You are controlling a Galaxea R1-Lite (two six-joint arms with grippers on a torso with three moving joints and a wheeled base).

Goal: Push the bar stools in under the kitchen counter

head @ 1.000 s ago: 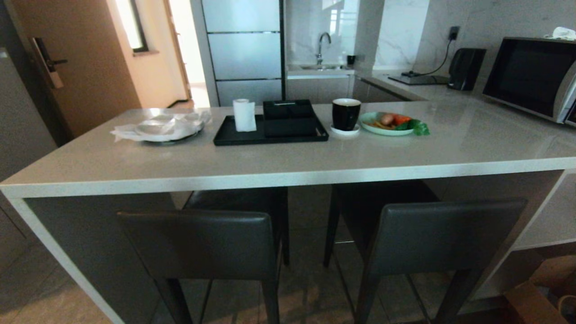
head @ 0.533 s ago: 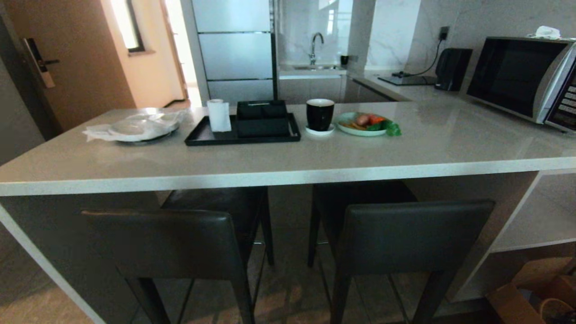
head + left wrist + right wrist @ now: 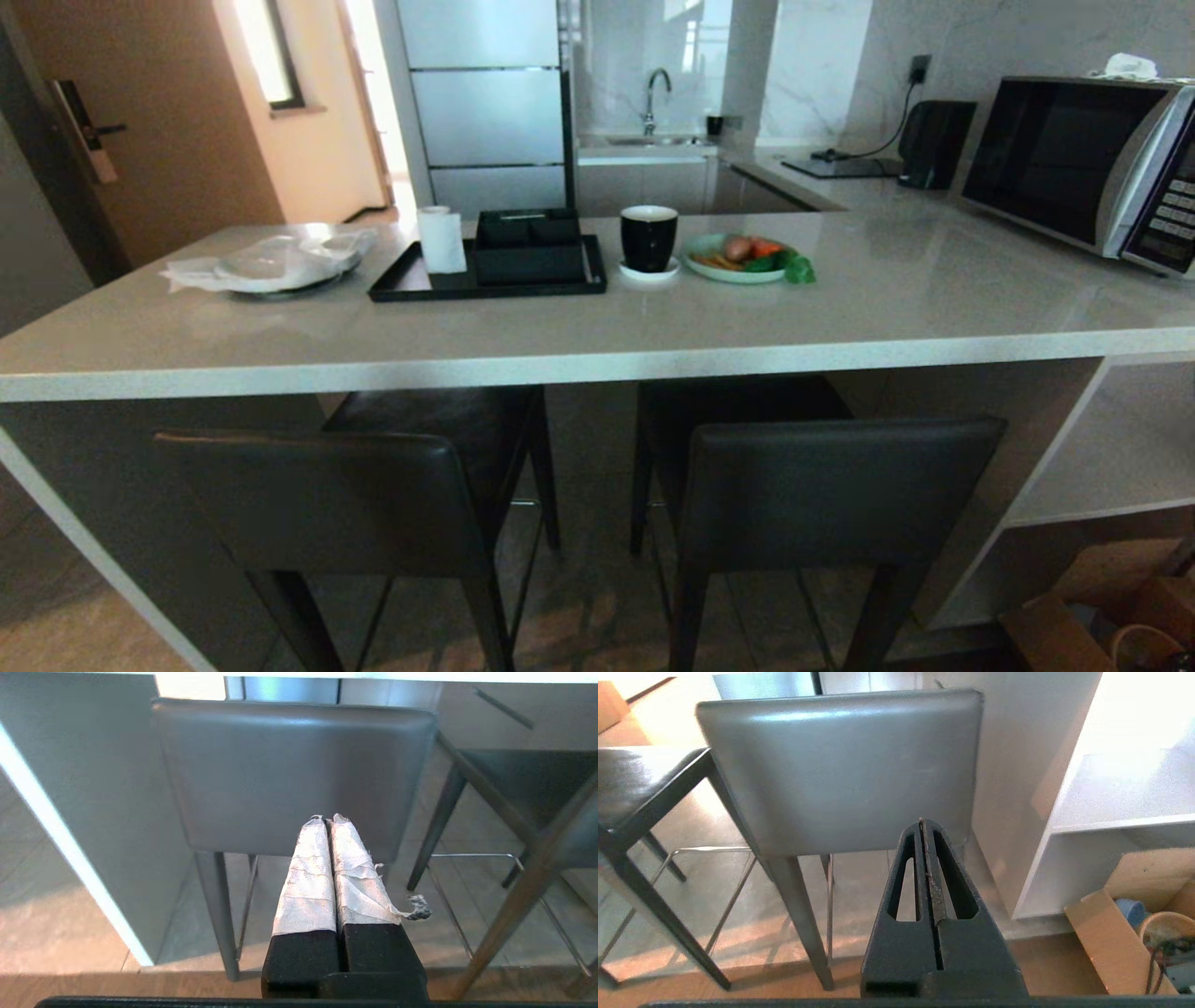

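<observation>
The left gripper (image 3: 327, 819) has its tape-wrapped fingers (image 3: 308, 877) pressed together, closed on nothing, and it points at the backrest of the left bar stool (image 3: 289, 770); whether the tips touch the leather I cannot tell. The right gripper (image 3: 926, 822) is likewise closed and empty, its black fingers (image 3: 952, 877) meeting in a point before the backrest of the right bar stool (image 3: 840, 770). In the head view neither arm shows. Both stools stand side by side at the near edge of the kitchen counter (image 3: 560, 364), their seats partly beneath the slab and their backrests standing out in front of it. On the counter lie a black tray (image 3: 411, 280) with a white roll (image 3: 441, 240), a black cup (image 3: 649, 238), a plate of vegetables (image 3: 738, 271) and, at the far right, a microwave (image 3: 1074, 159). A cardboard box (image 3: 1106, 938) sits on the floor beside the counter's open shelf.
</observation>
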